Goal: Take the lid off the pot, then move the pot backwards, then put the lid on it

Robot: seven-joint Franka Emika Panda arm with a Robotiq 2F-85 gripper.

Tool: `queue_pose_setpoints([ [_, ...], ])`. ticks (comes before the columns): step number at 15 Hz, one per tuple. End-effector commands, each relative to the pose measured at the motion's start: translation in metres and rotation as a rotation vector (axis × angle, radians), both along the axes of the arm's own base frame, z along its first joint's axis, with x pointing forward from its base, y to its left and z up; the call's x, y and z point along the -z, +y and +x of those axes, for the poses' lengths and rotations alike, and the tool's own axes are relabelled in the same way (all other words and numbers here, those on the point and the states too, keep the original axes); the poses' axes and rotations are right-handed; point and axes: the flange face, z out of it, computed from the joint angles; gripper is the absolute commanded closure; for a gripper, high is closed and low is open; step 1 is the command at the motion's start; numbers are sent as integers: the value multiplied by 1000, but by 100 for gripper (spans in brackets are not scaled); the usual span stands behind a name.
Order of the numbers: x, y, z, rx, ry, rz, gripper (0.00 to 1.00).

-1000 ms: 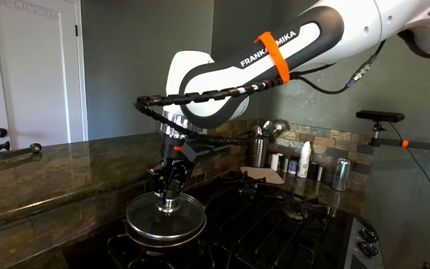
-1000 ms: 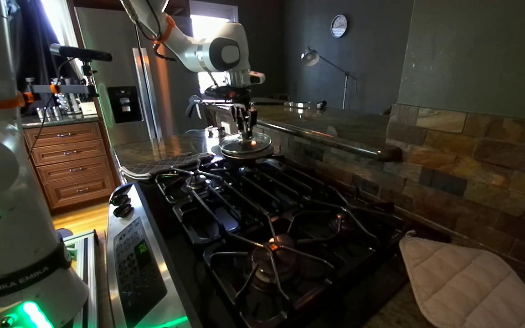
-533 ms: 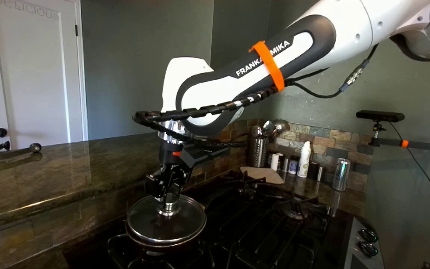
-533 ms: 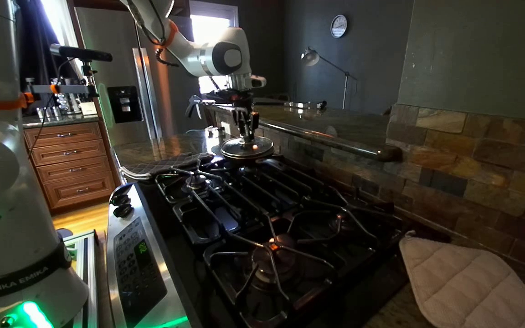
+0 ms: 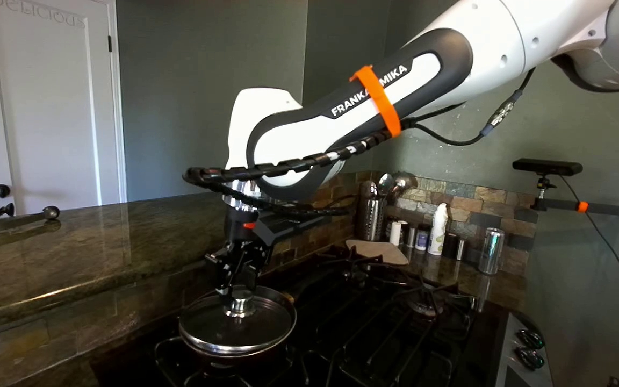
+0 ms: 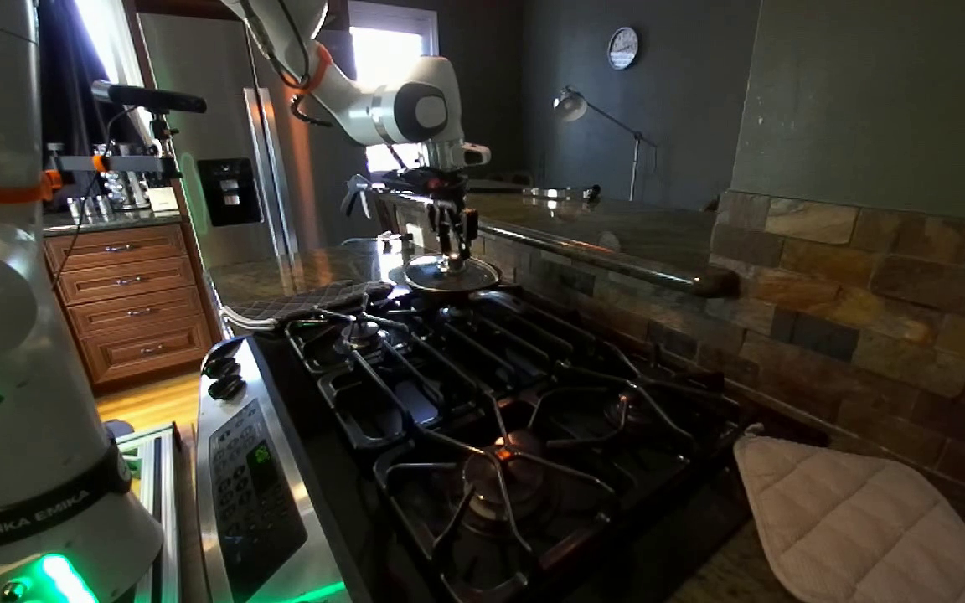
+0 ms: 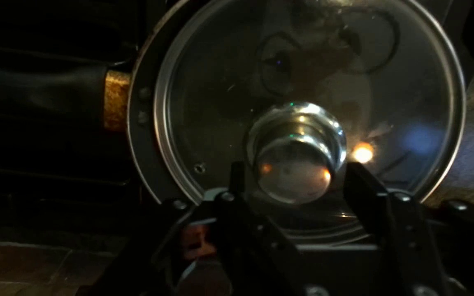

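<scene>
gripper (image 7: pixel 295 166) straddling knob (image 7: pixel 296 156), partly spread, holding nothing | lid (image 7: pixel 216 98) sitting off-centre on pot (image 7: pixel 145 150) | risk: sideways bump sliding lid off

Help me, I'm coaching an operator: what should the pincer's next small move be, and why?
I'd probably shift the open pincer slightly toward the pot's handle, nudging the lid along. The fingers seem to straddle the knob, and the wrist view shows the lid off-centre, a crescent of pot uncovered beside the handle.

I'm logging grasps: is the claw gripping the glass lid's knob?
No: in the wrist view, gaps show between the knob and both fingers.
</scene>
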Motion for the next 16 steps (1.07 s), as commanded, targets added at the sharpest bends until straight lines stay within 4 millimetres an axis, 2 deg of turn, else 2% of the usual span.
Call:
queue_pose_setpoints([
  [1,-6,2,4,3,-4,-9,5],
  [2,-7,1,4,4,-9,-7,0],
  [5,-12,-1,5,10,-21,-3,0],
  [11,-5,-3,5,24,-4,9,0],
  [15,2,-3,5,34,15,26,18],
  [16,4,-3,5,37,19,29,25],
])
